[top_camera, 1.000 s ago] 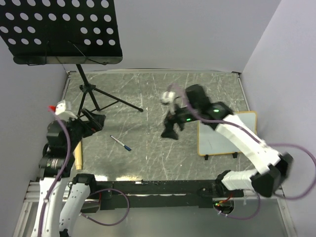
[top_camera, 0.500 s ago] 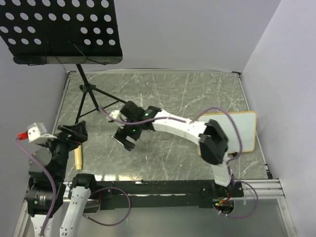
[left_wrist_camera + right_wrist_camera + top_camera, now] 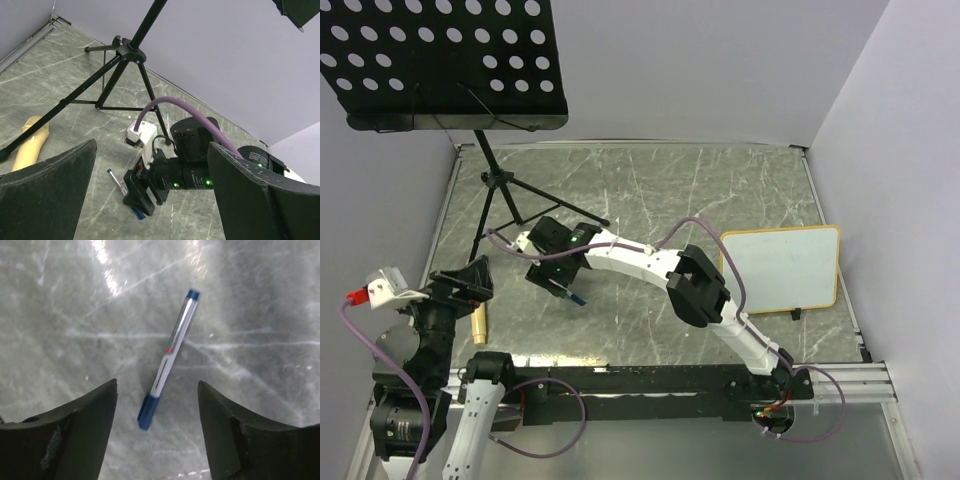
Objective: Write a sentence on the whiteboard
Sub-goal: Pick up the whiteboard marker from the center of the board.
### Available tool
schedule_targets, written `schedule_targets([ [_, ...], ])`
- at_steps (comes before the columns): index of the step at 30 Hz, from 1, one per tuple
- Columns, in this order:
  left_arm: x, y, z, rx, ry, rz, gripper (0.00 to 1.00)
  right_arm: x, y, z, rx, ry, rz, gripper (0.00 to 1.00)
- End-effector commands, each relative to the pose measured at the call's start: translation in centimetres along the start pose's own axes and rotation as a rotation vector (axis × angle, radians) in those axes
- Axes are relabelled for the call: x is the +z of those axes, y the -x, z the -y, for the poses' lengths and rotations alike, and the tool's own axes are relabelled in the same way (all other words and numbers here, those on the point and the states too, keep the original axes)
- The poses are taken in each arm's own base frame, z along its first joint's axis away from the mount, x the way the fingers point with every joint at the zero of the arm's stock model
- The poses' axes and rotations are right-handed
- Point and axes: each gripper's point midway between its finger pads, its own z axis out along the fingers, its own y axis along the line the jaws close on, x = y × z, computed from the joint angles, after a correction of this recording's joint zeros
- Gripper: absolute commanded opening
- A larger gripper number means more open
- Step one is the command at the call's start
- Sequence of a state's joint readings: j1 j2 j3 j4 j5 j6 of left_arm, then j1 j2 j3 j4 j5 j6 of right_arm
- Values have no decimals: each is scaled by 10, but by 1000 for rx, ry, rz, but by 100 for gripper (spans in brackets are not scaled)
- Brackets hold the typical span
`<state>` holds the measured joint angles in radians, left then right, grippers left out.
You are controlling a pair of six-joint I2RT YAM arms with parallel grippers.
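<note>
My right arm reaches across to the left half of the worktop [image 3: 650, 190], and the right claw [image 3: 558, 272] hangs low over the marker pen [image 3: 576, 297]. In the right wrist view that claw [image 3: 156, 384] is spread. Its 2 dark fingers [image 3: 85, 425] stand on either side of the pen [image 3: 170, 357], with bare marble showing between each finger and the barrel, so nothing is pinched. The pen lies flat and slantwise, a white barrel with blue at both ends. The left claw [image 3: 470, 282] is held up at the near left, and in its own camera it [image 3: 152, 145] is spread wide and holds nothing. It looks down on the right claw and the pen [image 3: 117, 181]. The whiteboard [image 3: 780, 268] lies well apart from both claws, on the right side of the worktop close to the right wall. I see its white face turned up inside a thin tan frame. A black music stand rises at the far left, its perforated tray [image 3: 440, 60] overhead and its tripod legs [image 3: 505, 195] on the marble. A tan wooden piece [image 3: 478, 318] lies along the left edge near the left claw.
</note>
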<state>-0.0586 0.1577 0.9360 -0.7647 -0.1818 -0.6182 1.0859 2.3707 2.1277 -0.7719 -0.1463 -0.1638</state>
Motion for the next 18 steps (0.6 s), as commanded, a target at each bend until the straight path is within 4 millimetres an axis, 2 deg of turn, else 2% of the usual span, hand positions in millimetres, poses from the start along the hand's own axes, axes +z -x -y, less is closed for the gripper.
schedule_targets([
  [1,-7,2,2,-14,-17,11,97,5,5,9,27,-41,-8,67],
  [12,-7,-8,5,-40,-44,-21,97,32,-17,12,18,-55,-80,51],
  [15,-7,-11,6,-49,-53,-30,97,32,-28,14,11,-69,-110,37],
  [16,-8,-13,8,-50,-68,-40,97,31,-32,16,6,-76,-120,28],
  [17,-8,-14,10,-51,-78,-42,97,32,-46,16,7,-75,-152,24],
  [18,-8,-15,12,-51,-90,-43,97,25,-46,18,9,-79,-148,21],
])
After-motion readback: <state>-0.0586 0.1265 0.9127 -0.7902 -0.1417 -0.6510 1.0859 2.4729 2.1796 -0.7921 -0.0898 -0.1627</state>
